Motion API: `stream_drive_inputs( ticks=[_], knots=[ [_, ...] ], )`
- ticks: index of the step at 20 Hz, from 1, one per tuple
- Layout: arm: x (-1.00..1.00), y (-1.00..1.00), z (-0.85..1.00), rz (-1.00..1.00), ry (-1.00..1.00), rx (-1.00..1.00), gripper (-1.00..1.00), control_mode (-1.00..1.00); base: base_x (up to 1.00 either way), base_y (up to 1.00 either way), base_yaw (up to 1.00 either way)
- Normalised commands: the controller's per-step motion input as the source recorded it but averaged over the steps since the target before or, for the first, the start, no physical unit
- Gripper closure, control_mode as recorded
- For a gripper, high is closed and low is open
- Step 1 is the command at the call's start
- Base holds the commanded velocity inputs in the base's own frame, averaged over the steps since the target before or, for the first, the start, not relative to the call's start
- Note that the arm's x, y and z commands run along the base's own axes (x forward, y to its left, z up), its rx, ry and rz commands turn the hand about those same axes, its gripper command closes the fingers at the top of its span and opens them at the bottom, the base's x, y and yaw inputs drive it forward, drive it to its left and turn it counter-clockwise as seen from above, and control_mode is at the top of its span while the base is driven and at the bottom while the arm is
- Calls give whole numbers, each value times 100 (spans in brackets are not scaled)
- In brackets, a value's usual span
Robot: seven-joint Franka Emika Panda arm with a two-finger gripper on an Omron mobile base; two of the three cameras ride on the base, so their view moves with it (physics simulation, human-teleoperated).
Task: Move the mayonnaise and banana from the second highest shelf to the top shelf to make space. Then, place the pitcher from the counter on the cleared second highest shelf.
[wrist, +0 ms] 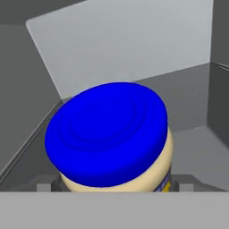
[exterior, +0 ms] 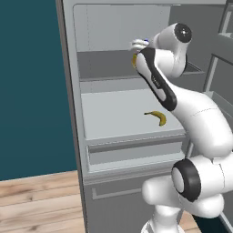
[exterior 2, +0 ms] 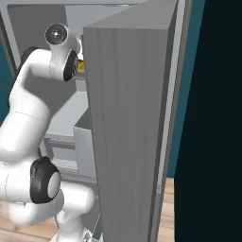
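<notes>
The fridge (exterior: 73, 113) stands open across the middle of the left base view. Its pale second highest shelf (exterior: 118, 113) carries the banana (exterior: 157, 117), lying at the right of centre in that frame, well clear of the arm's wrist above it. Higher up, the dark top shelf (exterior: 104, 63) runs across the upper middle of the frame, and the gripper (exterior: 138, 45) reaches in over it at the upper centre.

In the hand view the mayonnaise (wrist: 112, 138) sits in the lower centre, its blue lid tilted toward the camera and the cream jar body showing beneath it, a sliver of yellow label at the lower right. It is held up above the dark shelf floor, with the pale back wall (wrist: 125, 49) of the compartment behind it. The pincer stands wide apart, its fingers (wrist: 44, 184) flanking the jar low on both sides and gripping it.

In the right base view the fridge door (exterior 2: 127, 132) hides most of the interior.
</notes>
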Motion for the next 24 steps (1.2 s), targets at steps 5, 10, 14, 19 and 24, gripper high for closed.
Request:
stream_drive_inputs(
  ticks=[5,10,14,19,24],
  knots=[
    [88,0,-40,0,9,0,100,-100,0,0,0],
    [91,0,-28,0,3,0,100,-100,0,0,0],
    [97,0,-23,0,0,0,-100,-100,0,0,0],
    [76,0,-19,0,0,0,-100,-100,0,0,0],
    [12,0,-1,0,0,-1,-100,-100,0,0,0]
  ],
)
